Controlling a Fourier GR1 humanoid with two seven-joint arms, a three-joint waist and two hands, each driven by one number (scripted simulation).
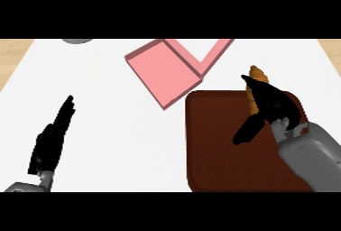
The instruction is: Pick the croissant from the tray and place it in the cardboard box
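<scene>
Just one croissant (254, 85), one tray (226, 149), one box (166, 72)

Right hand (274, 106) curled; left hand (52, 140) flat, resting

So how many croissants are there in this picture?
1. The croissant is held by the right robot hand above the brown tray's far edge, near the pink box. Part of it is hidden.
</scene>
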